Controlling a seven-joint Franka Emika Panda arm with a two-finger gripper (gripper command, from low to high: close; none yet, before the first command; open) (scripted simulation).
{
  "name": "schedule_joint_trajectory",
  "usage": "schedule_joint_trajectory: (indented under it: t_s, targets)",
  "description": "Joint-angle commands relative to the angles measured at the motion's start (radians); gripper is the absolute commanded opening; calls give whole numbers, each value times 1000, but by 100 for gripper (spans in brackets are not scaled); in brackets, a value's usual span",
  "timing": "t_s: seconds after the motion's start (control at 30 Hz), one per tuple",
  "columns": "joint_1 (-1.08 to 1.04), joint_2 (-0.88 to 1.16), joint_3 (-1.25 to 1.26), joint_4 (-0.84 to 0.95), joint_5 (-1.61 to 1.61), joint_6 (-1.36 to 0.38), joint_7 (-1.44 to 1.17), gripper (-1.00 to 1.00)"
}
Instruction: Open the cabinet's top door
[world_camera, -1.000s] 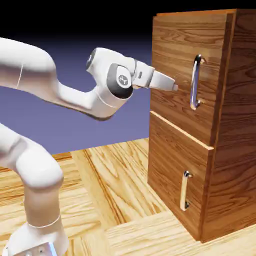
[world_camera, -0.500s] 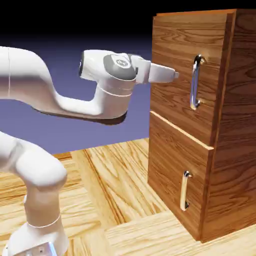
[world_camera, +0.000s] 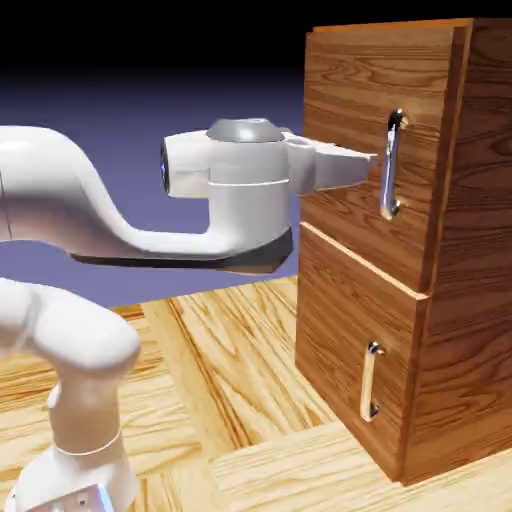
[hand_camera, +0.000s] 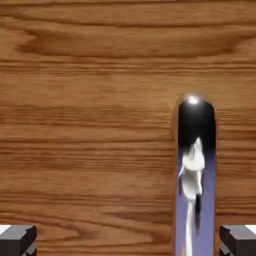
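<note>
**End effector level with the top door's handle, fingers spread wide**

The cabinet stands on the wooden surface at the right of the exterior view, its reddish-brown grain running across 2 front doors. The top door fills the upper part of the front; its long curved silver handle runs vertically near the door's right edge. The lower door sits beneath it and stands slightly proud of it, with its own short handle low on the panel.

The white arm reaches level from the left, and the end effector points straight at the top door. In the exterior view its tip lies just beside the long handle, at about the middle of the handle's height; whether it touches the bar cannot be told from there.

In the hand view, wood grain fills nearly the whole picture. The 2 grey fingertips show at the bottom corners, spread wide, with nothing gripped between them. The handle rises from the bottom edge as a mirror-bright bar with a rounded top, lying just inside the right fingertip rather than midway between the 2.
</note>
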Motion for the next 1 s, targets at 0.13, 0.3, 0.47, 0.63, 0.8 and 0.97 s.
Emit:
schedule_joint_trajectory:
  t_s: [0.13,0.3,0.47,0.63,0.8,0.97]
  targets:
    - [30,-24,-46,23,-138,7,103,0]
    - [207,42,-132,118,-166,-64,110,0]
    - [99,36,-56,48,-126,-99,116,-100]
    - [-83,15,77,-60,-40,-146,116,-100]
    - [-264,-20,216,-159,68,-176,101,-100]
    - [-445,-72,359,-248,203,-184,71,-100]
